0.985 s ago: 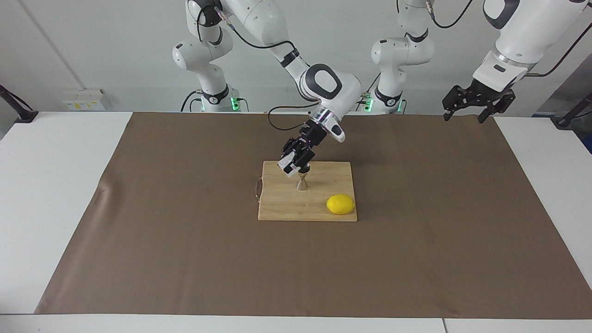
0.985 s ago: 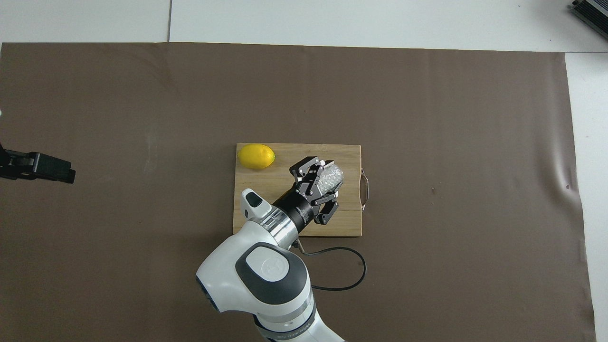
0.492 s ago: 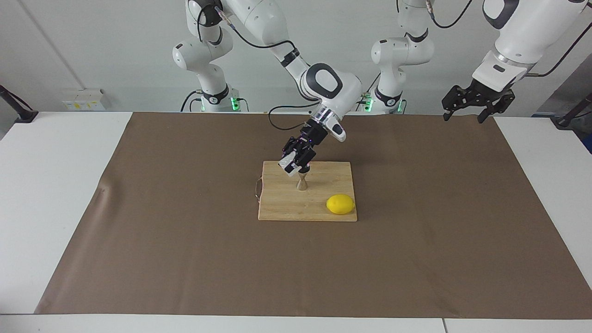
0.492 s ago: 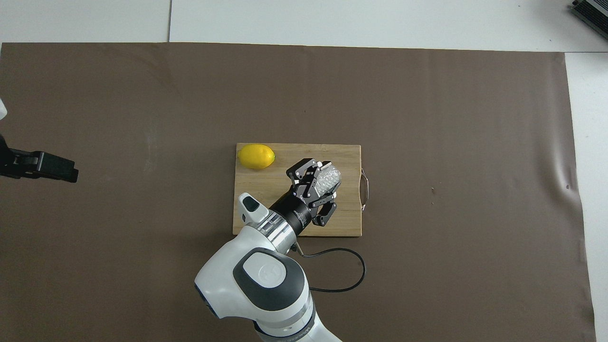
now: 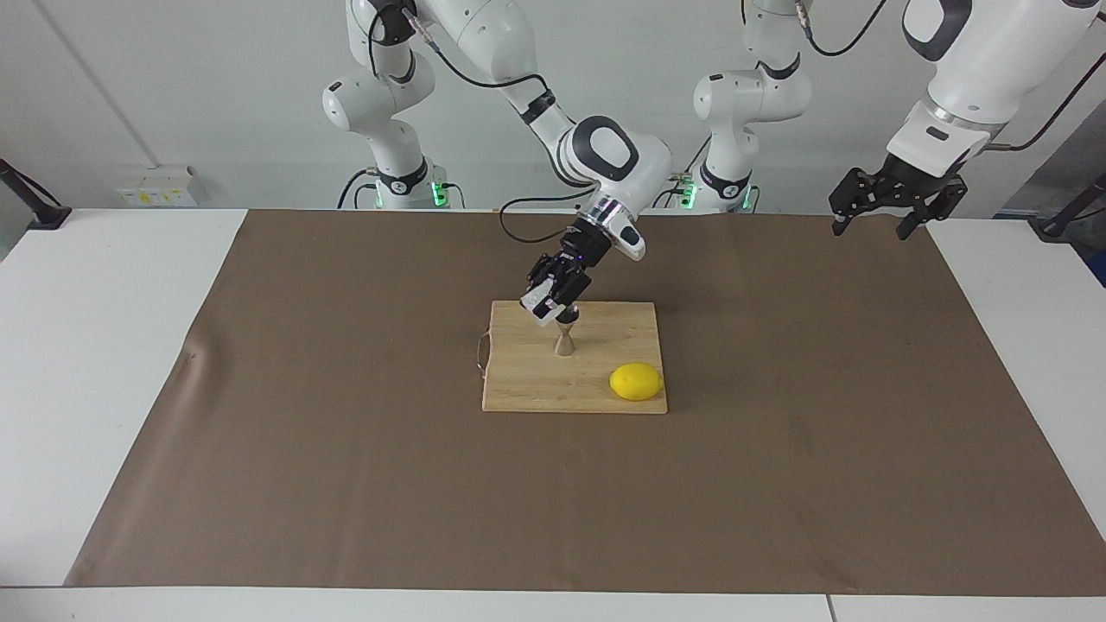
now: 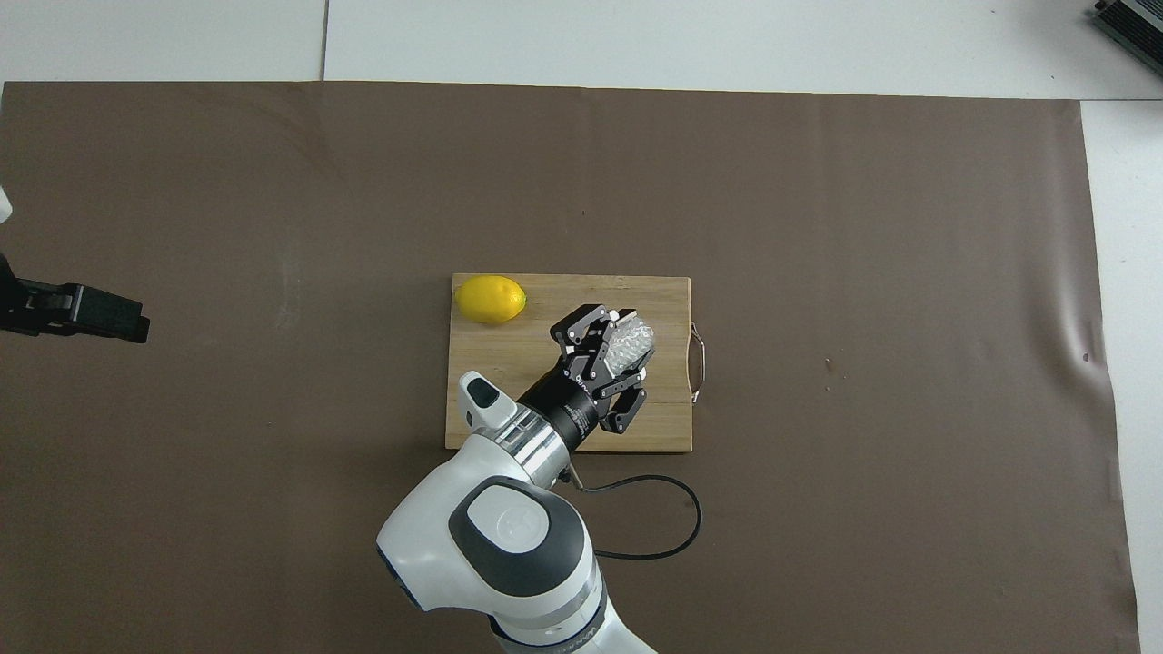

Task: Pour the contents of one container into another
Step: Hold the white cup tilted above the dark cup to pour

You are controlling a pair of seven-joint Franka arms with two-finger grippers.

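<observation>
Nearest the robots, the right gripper [image 5: 553, 304] hangs over the wooden cutting board [image 5: 527, 389], fingers clamped on the knobbly glass cup [image 5: 537, 308], which is tipped over on a slant just above the steel jigger [image 5: 563, 339]. Over the last second that wrist has crept upward and back toward the robots a touch, and the cup with it (a small retreat, not a big swing). My read: the pour is at or past its peak and the arm may be starting to ease off. Whether anything is running out of the cup I cannot tell.

Out at the left arm's end of the table, the left gripper [image 5: 881, 212] waits in the air by the edge of the brown mat [image 5: 346, 475], its fingers spread and holding nothing; it has drifted slightly away from the robots.

Farther from the robots, the jigger stands upright mid-board, and farthest on the board lies the lemon [image 5: 637, 381], apart from the jigger.

Now the views: the facing view alone shows the jigger and the gap under the cup. From overhead, the right gripper [image 6: 611, 356] and glass cup [image 6: 630, 340] cover the jigger entirely, though the cup's textured wall and the board's wire handle [image 6: 698, 363] read clearly there.
</observation>
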